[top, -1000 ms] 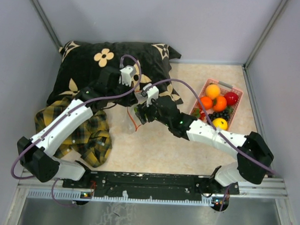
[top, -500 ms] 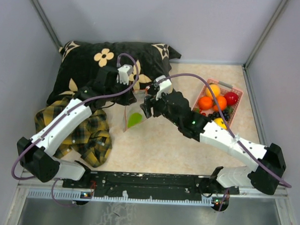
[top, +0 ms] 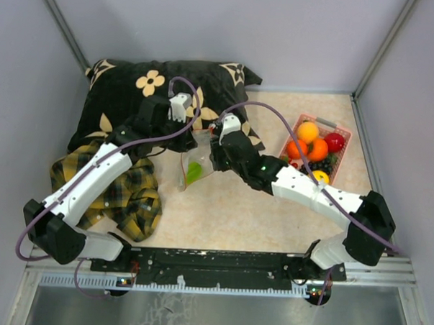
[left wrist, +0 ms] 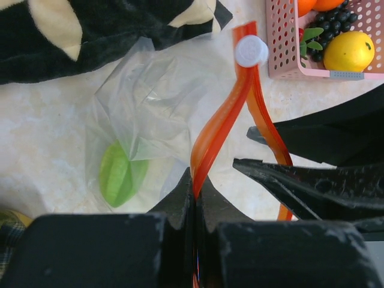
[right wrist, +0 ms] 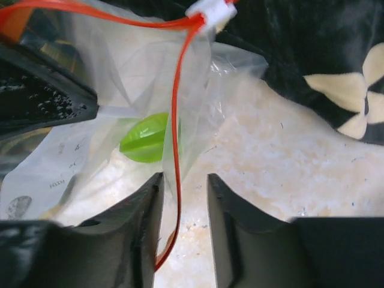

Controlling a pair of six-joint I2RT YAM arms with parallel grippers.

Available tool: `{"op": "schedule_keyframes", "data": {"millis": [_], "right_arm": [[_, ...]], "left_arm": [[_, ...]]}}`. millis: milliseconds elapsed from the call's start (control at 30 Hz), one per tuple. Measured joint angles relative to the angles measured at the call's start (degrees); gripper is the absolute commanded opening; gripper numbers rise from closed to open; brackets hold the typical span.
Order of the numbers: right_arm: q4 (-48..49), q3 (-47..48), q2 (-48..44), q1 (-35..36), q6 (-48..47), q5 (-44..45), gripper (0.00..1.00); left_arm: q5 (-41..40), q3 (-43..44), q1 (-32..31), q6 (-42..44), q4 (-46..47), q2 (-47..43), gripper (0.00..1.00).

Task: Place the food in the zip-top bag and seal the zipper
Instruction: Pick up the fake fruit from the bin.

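The pale mottled table point(top: 222, 213) carried a big black cushion with cream flower shapes point(top: 133, 94) at the far left and a crumpled yellow-and-black plaid cloth point(top: 129, 195) nearer on that side. Neither seemed to belong to the job. At the far right sat the pink plastic lattice basket point(left wrist: 282, 42), holding the remaining small toy fruits point(top: 315, 149): oranges, a red apple, a lemon and dark grapes, all within reach of the right arm. Between the two arms, just on the near side of the cushion and well apart from the basket, was the clear crinkly zip-top bag point(left wrist: 150, 102). Its film was creased and slack, and it seemed to hang from its mouth edge. The left gripper point(left wrist: 195, 189) was clamped tight on the thin red-orange zipper strip point(left wrist: 222, 120), probably to keep the mouth lifted and steady. The right gripper point(right wrist: 183, 180) had its jaws narrowly apart with the other run of strip passing through the gap unpinched, so it looked placed to spread or take that lip. One green pepper-like piece point(right wrist: 147, 138) lay low inside the bag. A small white slider point(left wrist: 252, 51) sat at the far end of the strip, so the mouth appeared unsealed.
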Motion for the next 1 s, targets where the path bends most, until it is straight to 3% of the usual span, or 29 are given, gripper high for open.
{"op": "schedule_keyframes", "data": {"millis": [100,233,633,700,1000], "right_arm": [[-2.9,2.5,0.9,-0.6,0.3,0.9,0.12],[-6.5,6.0,1.0,-2.4,-0.6,1.9,0.00],[-13.7,13.1,1.0,-6.6,-5.7,0.2,0.00],[-13.8,13.1,1.0,-6.8,-6.7,-0.4,0.00],[-12.9,13.1,1.5,-7.3,-11.2,-5.6,0.00]], "left_arm": [[-1.4,0.0,0.0,0.0,0.0,-0.5,0.00],[-5.1,0.1,0.0,0.5,-1.2,-1.7,0.00],[-12.0,4.7,-0.1,3.0,-7.9,-1.9,0.00],[-12.0,5.0,-0.1,3.1,-8.3,-1.3,0.09],[-11.4,6.1,-0.1,3.5,-8.6,0.1,0.24]]}}
